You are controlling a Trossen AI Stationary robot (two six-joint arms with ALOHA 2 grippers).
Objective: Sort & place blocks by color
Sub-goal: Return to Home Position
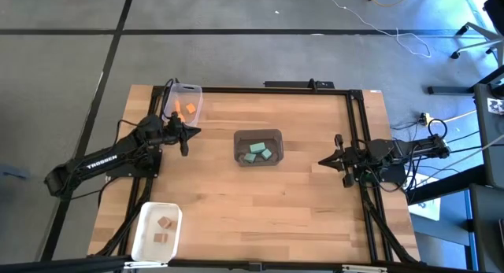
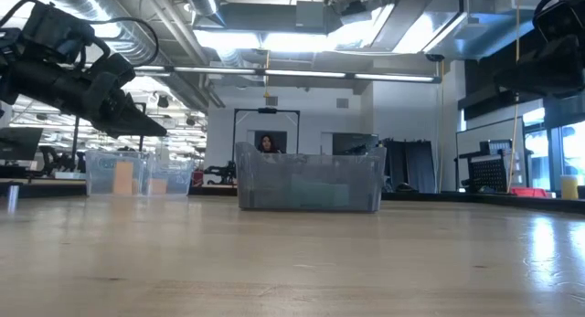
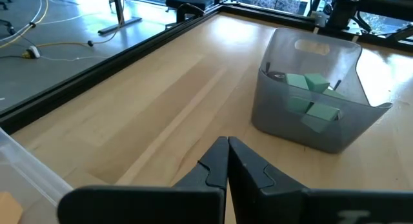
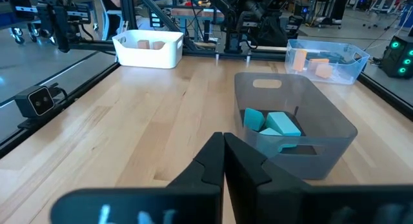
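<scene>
Left gripper [image 1: 187, 135]: fingers pressed together with nothing between them, hovering just beside the clear bin [image 1: 194, 90] at the far left corner, pointing across the table.
Right gripper [image 1: 324, 160]: fingers likewise closed and empty, at the right edge of the table, pointing inward at the grey bin [image 1: 258, 133].
Why held so: both claws are off the work and clear of every bin, which reads as arms drawing toward rest, not reaching for anything.
Orange blocks [image 1: 187, 108]: lying loose in the clear bin, close to the left claw.
Teal blocks [image 1: 258, 151]: three or so heaped in the grey bin at mid-table, between the two arms.
Tan blocks [image 1: 163, 228]: two in the white bin [image 1: 157, 204] at the near left corner.
Why placed so: one colour per bin, with the bins well apart from each other; no block shows on the bare wood, so the sorting looks finished.
Step in hand: judged to be parking the arms, with no pick left to make.
Surface: the table [image 1: 299, 210] is pale wood planking edged by a black frame [image 1: 350, 131].
Room: grey floor [image 1: 236, 13] with cables [image 1: 394, 33] trailing at the far right; in the low view, an open workshop with ceiling lights and a person [image 2: 267, 143] far behind the grey bin.
</scene>
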